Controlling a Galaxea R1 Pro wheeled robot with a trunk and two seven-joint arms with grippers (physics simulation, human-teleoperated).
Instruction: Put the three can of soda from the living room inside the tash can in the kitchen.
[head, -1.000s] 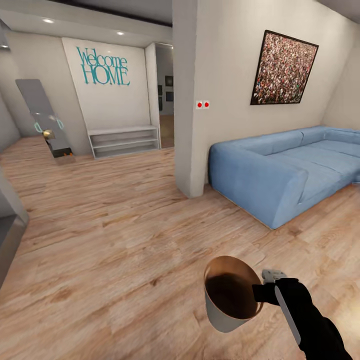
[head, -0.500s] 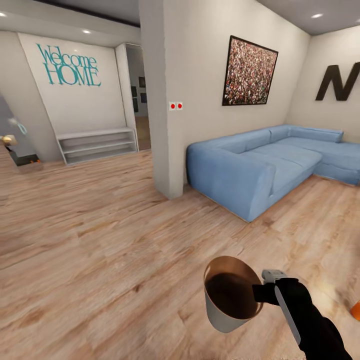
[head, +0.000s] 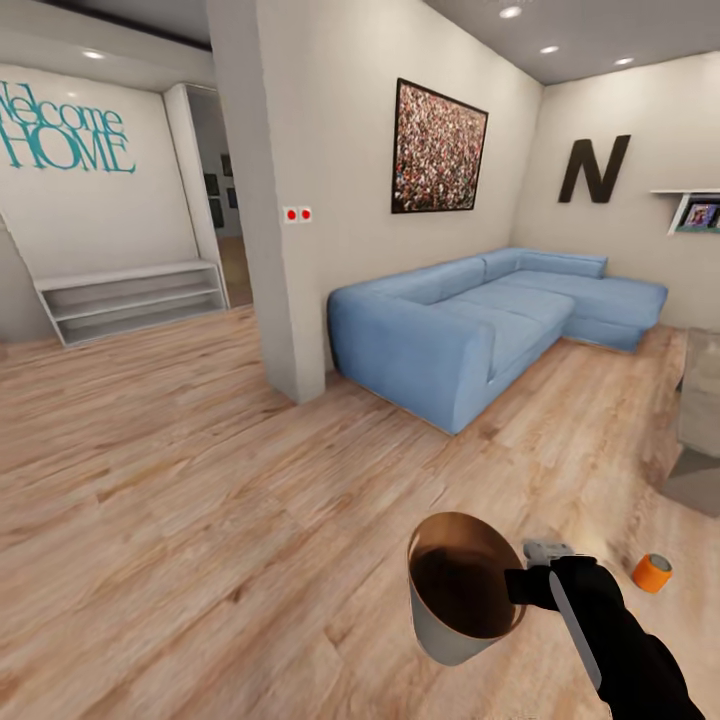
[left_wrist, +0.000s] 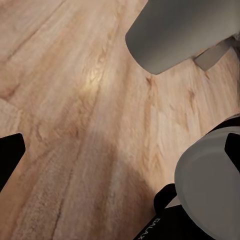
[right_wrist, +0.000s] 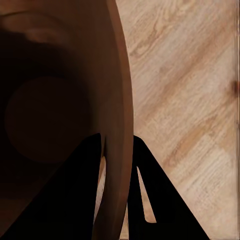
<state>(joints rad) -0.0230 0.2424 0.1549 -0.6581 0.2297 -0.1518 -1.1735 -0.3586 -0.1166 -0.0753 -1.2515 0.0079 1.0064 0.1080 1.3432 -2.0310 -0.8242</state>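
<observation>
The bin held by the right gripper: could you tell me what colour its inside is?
The bin is glossy brown-copper inside and light grey outside, clearest in the head view, where the right gripper pinches its rim.

The trash can (head: 450, 620), light grey outside and glossy brown inside, hangs tilted above the wood floor (head: 200, 520), its rim clamped by the right gripper (head: 520, 585). One orange soda can (head: 651, 573) lies on the floor nearby.

— What's sitting on the plank floor (head: 200, 520)?
— A blue sofa (head: 480, 325) is resting there, and an orange can (head: 651, 573) is standing well in front of that sofa.
</observation>
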